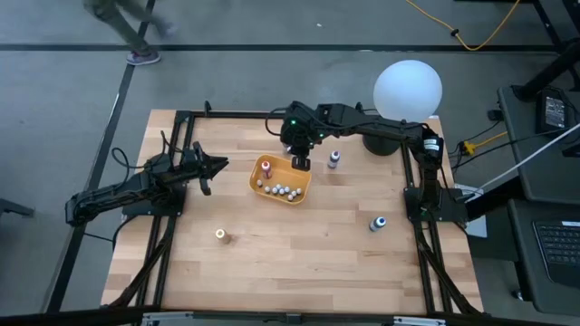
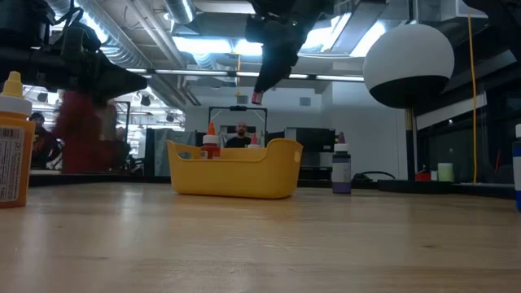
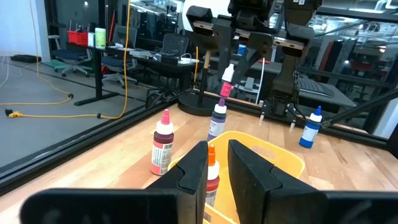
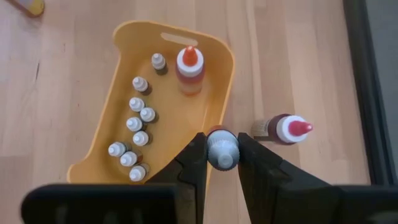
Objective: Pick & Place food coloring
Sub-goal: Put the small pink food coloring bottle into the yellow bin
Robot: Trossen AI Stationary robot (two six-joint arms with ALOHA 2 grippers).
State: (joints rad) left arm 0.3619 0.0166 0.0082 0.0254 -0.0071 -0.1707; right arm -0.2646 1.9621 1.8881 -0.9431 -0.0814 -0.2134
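Right gripper [image 4: 221, 155] clamps a white-capped food coloring bottle [image 4: 221, 151] at frame centre, above the orange tray [image 4: 102, 140] rim; shift over the tray before releasing. Left gripper [image 3: 217, 168], narrow and empty, waits left.

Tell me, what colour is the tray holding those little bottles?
The tray is orange-yellow, clearest in the right wrist view.
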